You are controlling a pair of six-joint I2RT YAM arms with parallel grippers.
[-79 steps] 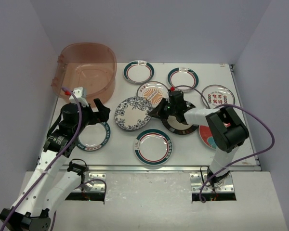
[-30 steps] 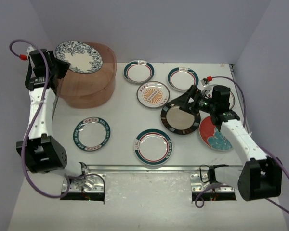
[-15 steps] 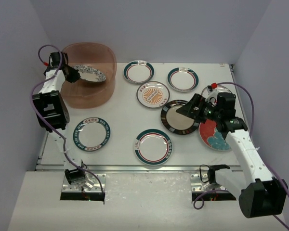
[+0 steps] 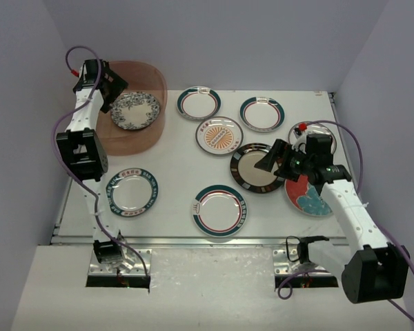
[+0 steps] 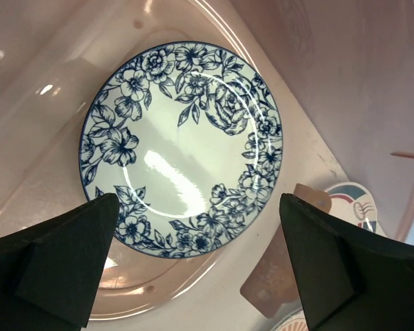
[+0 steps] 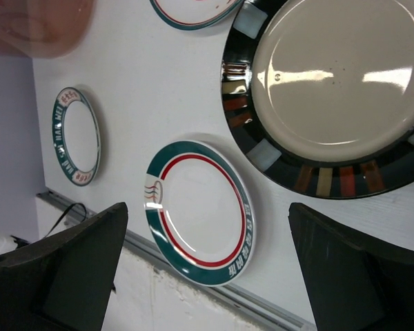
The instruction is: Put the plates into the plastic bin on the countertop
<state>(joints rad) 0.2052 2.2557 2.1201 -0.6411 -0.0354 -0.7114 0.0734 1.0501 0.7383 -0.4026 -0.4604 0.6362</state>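
Blue floral plate (image 5: 181, 148) in bin (image 5: 317, 83) under spread left gripper (image 5: 198, 198); right gripper (image 6: 208, 207) likewise.

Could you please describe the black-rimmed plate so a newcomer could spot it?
On the white countertop, look right of centre, beside the orange sunburst plate. The black-rimmed round plate there alone has a dark rim with coloured blocks around a plain cream middle.

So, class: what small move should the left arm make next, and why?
Probably lift straight up out of the plastic bin. The left gripper stands open above the blue floral plate, which lies flat on the bin's floor, free of both fingers; other plates wait on the countertop.
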